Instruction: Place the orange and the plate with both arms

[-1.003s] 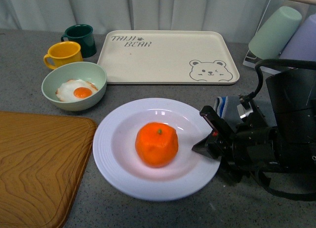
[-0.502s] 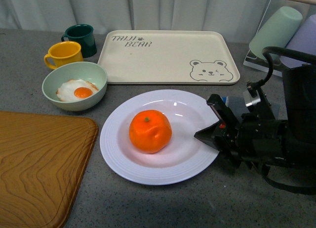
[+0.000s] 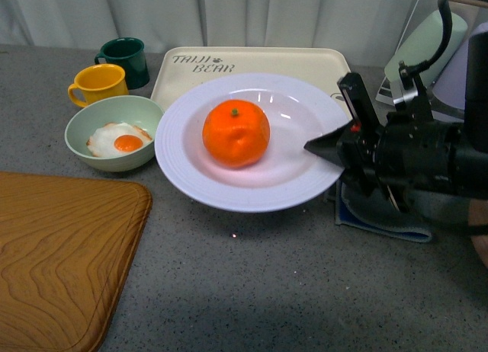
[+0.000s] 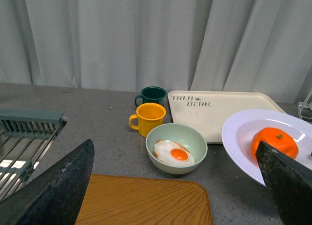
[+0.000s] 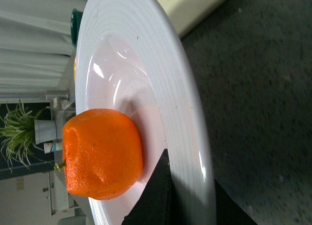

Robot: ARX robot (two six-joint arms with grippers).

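I find the right gripper (image 3: 335, 142) clamped on the plate (image 3: 183, 146) at its right rim, the orange (image 3: 235, 132) sitting in the well. The left gripper (image 4: 174, 144) stands released, fingers wide apart

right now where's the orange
In the front view the orange sits in the well of the plate, which the right tool grips by its rim, in front of the cream tray and right of the green bowl.

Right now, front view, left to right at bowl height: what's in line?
pale green bowl → plate, left rim → orange sitting in the plate → right gripper, shut on the plate's right rim.
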